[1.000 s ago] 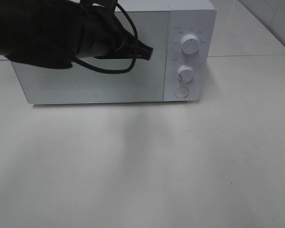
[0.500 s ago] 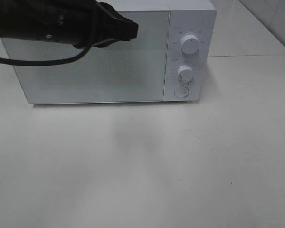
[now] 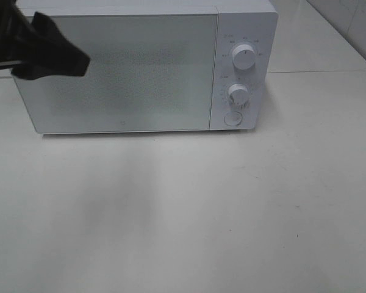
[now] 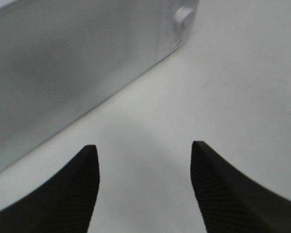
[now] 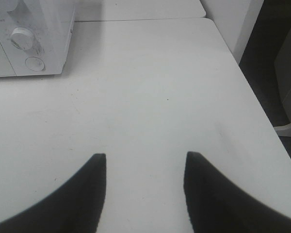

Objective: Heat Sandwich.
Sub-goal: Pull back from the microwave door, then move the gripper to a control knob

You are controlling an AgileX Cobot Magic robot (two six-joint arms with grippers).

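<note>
No sandwich in view; probably inside the microwave (image 3: 122, 73), whose door is closed, on the desk (image 3: 201, 207). Left pincer (image 4: 144, 145) is spread and empty, by the door's left edge. Right pincer (image 5: 144, 155) is spread and empty over bare desk, clear of the knobs.

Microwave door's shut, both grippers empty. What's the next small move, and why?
Probably bring the right gripper toward the lower knob to set the time. The microwave door is closed and no sandwich shows in any view, so it is likely inside. Both grippers are open and empty, and the left gripper is off at the door's far left, away from the controls.
</note>
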